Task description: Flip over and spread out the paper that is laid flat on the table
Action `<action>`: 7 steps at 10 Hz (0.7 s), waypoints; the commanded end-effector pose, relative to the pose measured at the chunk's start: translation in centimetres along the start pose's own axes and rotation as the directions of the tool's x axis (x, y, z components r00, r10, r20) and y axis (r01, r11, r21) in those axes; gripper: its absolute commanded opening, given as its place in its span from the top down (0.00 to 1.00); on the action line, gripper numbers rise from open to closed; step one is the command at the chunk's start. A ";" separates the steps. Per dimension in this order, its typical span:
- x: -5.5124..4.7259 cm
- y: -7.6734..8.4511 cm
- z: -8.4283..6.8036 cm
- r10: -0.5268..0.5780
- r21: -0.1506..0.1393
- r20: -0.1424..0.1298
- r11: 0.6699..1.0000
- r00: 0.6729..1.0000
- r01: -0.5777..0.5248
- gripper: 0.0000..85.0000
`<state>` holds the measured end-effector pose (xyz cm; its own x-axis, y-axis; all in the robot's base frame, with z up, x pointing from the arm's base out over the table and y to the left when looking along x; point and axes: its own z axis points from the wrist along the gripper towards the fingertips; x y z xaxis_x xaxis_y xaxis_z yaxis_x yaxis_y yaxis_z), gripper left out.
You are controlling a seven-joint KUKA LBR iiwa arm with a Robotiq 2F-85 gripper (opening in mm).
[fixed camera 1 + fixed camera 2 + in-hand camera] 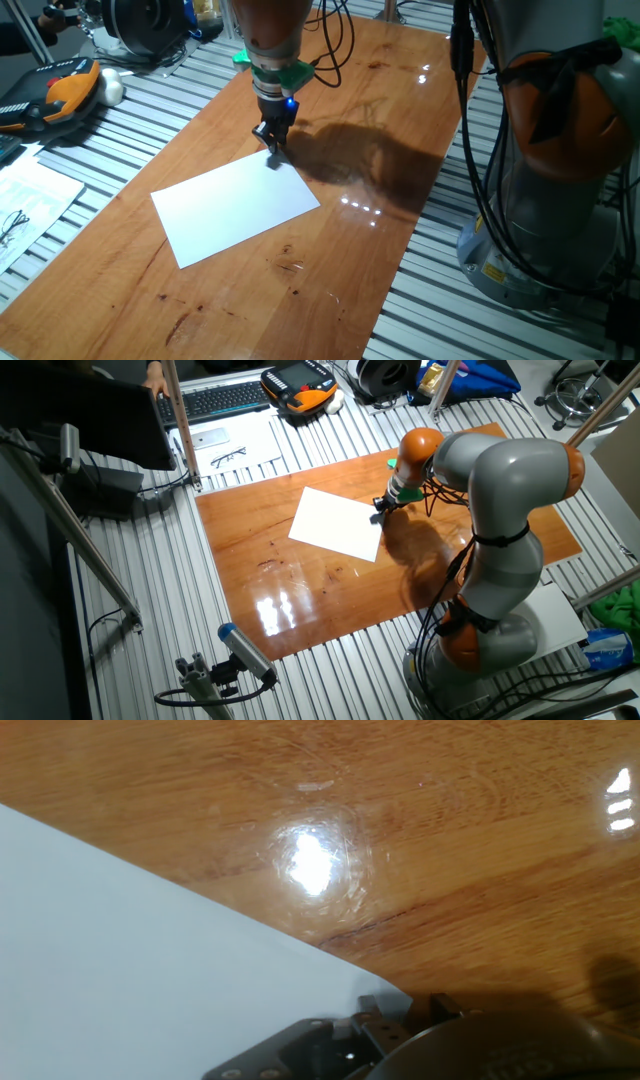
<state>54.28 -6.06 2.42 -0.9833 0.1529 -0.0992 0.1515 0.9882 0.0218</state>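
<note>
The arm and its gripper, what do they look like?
The arm has rounded silver-grey links with orange joints, and black cables hang along it. A green ring with a small blue light sits above the small dark two-finger gripper.

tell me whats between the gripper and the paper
Nothing: the gripper sits right at the paper's far corner, no gap visible in either fixed view.

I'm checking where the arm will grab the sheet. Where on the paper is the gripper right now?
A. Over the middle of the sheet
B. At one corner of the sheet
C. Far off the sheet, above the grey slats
B: the gripper stands at a corner of the paper, white face up on the table.
</note>
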 end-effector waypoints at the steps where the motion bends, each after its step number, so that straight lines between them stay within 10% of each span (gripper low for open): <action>1: 0.0 0.0 0.0 0.000 -0.002 0.000 1.000 1.000 0.000 0.60; 7: -0.1 0.2 0.0 -0.010 -0.003 -0.003 1.000 1.000 0.010 0.60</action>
<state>54.41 -5.90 2.48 -0.9852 0.1422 -0.0961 0.1406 0.9898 0.0233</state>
